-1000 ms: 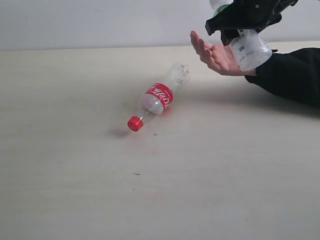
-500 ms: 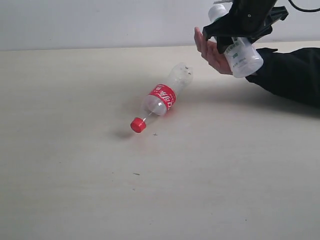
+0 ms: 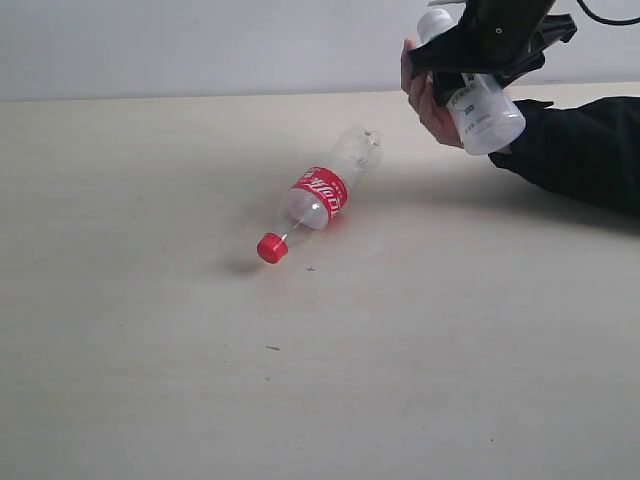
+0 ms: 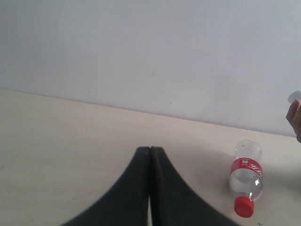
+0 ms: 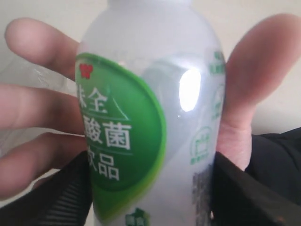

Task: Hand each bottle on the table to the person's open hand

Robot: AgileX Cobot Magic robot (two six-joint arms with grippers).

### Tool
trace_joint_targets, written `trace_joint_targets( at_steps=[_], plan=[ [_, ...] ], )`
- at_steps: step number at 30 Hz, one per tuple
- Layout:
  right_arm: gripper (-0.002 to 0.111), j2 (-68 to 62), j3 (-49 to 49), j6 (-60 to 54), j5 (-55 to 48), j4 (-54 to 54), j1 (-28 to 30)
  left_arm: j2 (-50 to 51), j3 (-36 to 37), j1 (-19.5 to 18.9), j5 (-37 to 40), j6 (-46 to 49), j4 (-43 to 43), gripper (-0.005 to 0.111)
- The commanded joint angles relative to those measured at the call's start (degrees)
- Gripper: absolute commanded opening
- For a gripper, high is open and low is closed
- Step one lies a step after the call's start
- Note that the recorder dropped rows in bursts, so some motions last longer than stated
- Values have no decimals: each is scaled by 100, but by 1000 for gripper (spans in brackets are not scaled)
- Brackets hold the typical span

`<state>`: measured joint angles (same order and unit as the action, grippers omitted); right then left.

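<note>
My right gripper point(image 3: 478, 72) is shut on the clear bottle with the green-white label and white cap point(image 3: 482, 108) at the back right, held against the person's hand point(image 3: 424, 98). In the right wrist view that bottle point(image 5: 150, 117) fills the frame, and the hand's fingers point(image 5: 33, 117) and thumb curl round it. The clear bottle with the red label and red cap point(image 3: 318, 195) lies on its side on the table point(image 3: 150, 300), cap toward the front left; it also shows in the left wrist view point(image 4: 245, 176). My left gripper point(image 4: 150, 149) is shut and empty, to that bottle's left. The other two bottles are out of view.
The person's black sleeve point(image 3: 585, 150) rests on the table at the right edge. A pale wall point(image 3: 200, 45) runs behind the table's back edge.
The hand has turned from open and flat to curled round the green-white bottle in my right gripper, which came down against the palm. The red-label bottle rocked slightly.
</note>
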<state>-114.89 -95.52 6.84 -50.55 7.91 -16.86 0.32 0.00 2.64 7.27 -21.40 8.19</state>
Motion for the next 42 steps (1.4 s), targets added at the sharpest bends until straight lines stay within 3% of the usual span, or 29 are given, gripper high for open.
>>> trace_joint_targets(
  at_steps=[1, 13, 18, 19, 25, 28, 34, 36, 42],
  plan=[
    [72, 49, -45, 55, 100, -45, 19, -32, 0, 22, -16, 4, 19, 0],
    [72, 557, -45, 136, -1, 18, 19, -32, 0, 22, -16, 4, 19, 0],
    [50, 1070, 96, 7, -361, 18, 19, -32, 0, 22, -16, 4, 19, 0],
    [40, 1371, 352, -37, -396, 18, 19, -32, 0, 22, -16, 4, 19, 0],
    [14, 2685, 1984, 33, 359, 167, 19, -32, 0, 22, -16, 4, 19, 0],
    [1, 4064, 3459, 23, 880, -255, 19, -32, 0, 22, -16, 4, 19, 0],
    [0, 6737, 5722, -550, 1998, -1263, 19, -32, 0, 22, -16, 4, 19, 0],
    [0, 7695, 6299, -1318, 2247, -2177, 19, -32, 0, 22, -16, 4, 19, 0],
    [0, 9262, 7207, -2699, 2312, -4125, 19, -32, 0, 22, -16, 4, 19, 0]
  ],
)
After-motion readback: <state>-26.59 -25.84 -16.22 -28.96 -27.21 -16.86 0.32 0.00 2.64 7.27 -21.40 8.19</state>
